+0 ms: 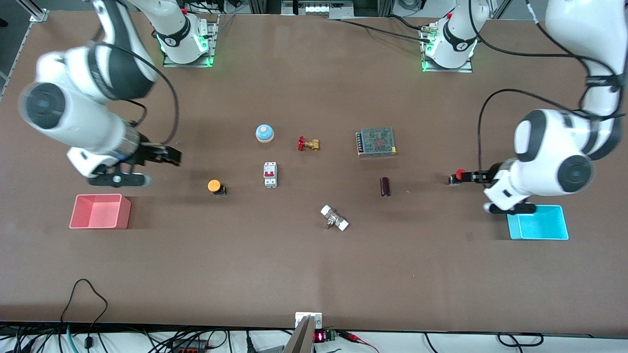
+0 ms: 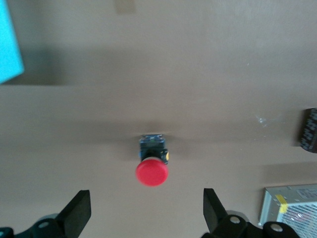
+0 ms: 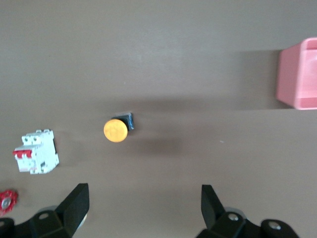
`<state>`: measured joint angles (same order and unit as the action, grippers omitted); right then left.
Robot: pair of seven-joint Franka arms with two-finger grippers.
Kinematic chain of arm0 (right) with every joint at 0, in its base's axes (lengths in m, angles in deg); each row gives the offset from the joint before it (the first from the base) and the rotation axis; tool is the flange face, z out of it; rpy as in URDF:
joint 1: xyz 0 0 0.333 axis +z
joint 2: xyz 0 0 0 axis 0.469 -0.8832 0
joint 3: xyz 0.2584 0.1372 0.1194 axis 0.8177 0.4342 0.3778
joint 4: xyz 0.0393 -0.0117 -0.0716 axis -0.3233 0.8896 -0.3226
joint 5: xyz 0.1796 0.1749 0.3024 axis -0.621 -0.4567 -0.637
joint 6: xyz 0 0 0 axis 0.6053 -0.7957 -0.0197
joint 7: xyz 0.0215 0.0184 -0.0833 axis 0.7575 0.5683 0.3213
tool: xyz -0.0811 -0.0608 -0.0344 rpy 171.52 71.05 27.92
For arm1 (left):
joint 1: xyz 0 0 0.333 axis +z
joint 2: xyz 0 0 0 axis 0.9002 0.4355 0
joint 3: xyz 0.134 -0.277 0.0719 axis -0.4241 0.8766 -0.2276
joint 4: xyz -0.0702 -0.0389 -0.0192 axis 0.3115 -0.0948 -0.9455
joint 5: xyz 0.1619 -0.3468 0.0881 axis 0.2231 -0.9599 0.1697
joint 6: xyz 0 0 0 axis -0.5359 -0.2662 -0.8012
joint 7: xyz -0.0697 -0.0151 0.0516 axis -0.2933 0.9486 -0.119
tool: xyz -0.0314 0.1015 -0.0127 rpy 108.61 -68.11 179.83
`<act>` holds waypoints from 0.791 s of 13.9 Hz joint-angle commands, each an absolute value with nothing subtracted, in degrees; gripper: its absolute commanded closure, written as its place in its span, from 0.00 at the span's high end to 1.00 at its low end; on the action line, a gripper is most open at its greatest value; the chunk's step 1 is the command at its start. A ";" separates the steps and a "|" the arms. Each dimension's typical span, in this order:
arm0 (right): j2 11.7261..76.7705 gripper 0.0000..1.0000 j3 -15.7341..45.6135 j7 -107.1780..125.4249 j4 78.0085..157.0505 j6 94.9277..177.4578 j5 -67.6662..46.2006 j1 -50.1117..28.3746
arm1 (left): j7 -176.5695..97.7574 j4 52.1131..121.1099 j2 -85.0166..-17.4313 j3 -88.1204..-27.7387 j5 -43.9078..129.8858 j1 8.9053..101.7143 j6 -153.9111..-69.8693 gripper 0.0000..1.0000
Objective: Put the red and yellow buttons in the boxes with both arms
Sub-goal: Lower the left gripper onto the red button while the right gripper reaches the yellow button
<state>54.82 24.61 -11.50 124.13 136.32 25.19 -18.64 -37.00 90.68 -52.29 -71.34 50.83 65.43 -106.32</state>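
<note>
The red button point(image 1: 459, 174) stands on the table toward the left arm's end; in the left wrist view point(image 2: 152, 171) it is just ahead of the fingertips. My left gripper point(image 1: 470, 176) point(image 2: 147, 208) is open and empty, well above the table beside it. The yellow button point(image 1: 215, 186) point(image 3: 116, 130) stands nearer the right arm's end. My right gripper point(image 1: 175, 157) point(image 3: 143, 206) is open and empty, up over bare table between the yellow button and the pink box point(image 1: 100, 212) point(image 3: 299, 74). The cyan box point(image 1: 538, 223) point(image 2: 9, 42) sits under the left arm's wrist.
Mid-table lie a blue dome bell point(image 1: 264, 133), a brass valve point(image 1: 308, 144), a metal power supply point(image 1: 376, 141), a white breaker point(image 1: 270, 174), a dark cylinder point(image 1: 385, 187) and a white fitting point(image 1: 334, 218).
</note>
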 commanded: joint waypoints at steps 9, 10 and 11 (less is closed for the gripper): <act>49.54 1.00 28.21 -16.39 137.34 163.64 25.06 -18.12 | -37.00 100.37 -50.13 -71.07 45.84 66.29 -116.28 1.00; 47.87 1.00 28.30 -16.13 137.07 164.70 25.67 -17.95 | -37.35 100.54 -49.87 -71.07 45.92 66.29 -117.76 1.00; 46.46 1.00 28.30 -15.95 136.29 165.15 26.80 -17.77 | -37.44 100.54 -49.34 -71.07 46.00 66.21 -118.47 1.00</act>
<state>49.57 27.94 -15.80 137.80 163.27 25.49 -18.08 -37.11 100.31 -49.92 -71.21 46.96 65.95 -116.80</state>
